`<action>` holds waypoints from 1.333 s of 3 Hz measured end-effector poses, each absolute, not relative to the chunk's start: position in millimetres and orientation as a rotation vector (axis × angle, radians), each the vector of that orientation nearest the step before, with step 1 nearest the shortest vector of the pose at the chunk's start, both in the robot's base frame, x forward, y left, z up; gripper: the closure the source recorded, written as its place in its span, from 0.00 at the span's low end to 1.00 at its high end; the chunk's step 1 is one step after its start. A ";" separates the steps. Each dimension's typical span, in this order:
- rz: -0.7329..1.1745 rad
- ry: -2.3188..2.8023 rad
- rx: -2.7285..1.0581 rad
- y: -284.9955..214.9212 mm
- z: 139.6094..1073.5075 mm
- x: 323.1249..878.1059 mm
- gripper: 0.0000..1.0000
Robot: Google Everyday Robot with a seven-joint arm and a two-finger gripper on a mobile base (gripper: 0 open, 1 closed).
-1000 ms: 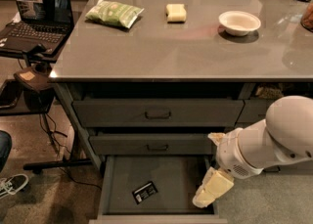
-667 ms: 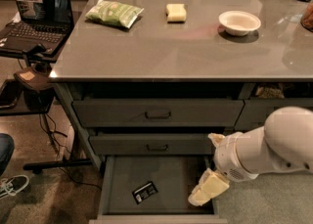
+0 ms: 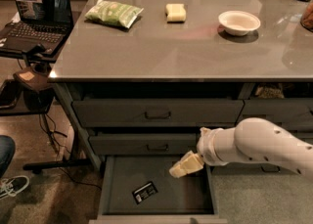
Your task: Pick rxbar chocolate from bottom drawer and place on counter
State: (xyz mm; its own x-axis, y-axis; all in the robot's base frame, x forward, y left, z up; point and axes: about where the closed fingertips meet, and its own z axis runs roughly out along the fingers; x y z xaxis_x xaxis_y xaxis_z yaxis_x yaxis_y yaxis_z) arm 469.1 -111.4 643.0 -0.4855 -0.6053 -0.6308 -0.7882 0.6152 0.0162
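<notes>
The rxbar chocolate (image 3: 145, 192), a small flat black wrapper with white print, lies on the floor of the open bottom drawer (image 3: 117, 174), towards its front left. My gripper (image 3: 185, 165) hangs over the drawer's right side, above and to the right of the bar, not touching it. The white arm comes in from the right. The grey glossy counter (image 3: 186, 47) spreads above the drawers.
On the counter lie a green snack bag (image 3: 114, 12), a pale yellow block (image 3: 175, 12) and a white bowl (image 3: 239, 22). Two shut handled drawers (image 3: 157, 114) sit above the open one. A side stand with a laptop (image 3: 35, 12) is at left; a shoe (image 3: 12, 186) is at lower left.
My gripper has moved left and down over the drawer, closer to the bar. The bar has not moved.
</notes>
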 end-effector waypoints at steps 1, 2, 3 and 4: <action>0.392 2.238 -1.039 -109.4 645.7 482.3 0.00; 0.392 2.238 -1.039 -109.4 645.6 482.3 0.00; 0.437 2.237 -1.013 -95.9 609.9 480.2 0.00; 0.577 2.257 -0.992 -46.5 523.8 459.5 0.00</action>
State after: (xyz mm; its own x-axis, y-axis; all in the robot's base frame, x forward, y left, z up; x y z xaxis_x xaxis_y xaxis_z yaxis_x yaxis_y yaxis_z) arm 459.5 -46.5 523.8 -0.5407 -0.5054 -0.6724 -0.7661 0.6261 0.1455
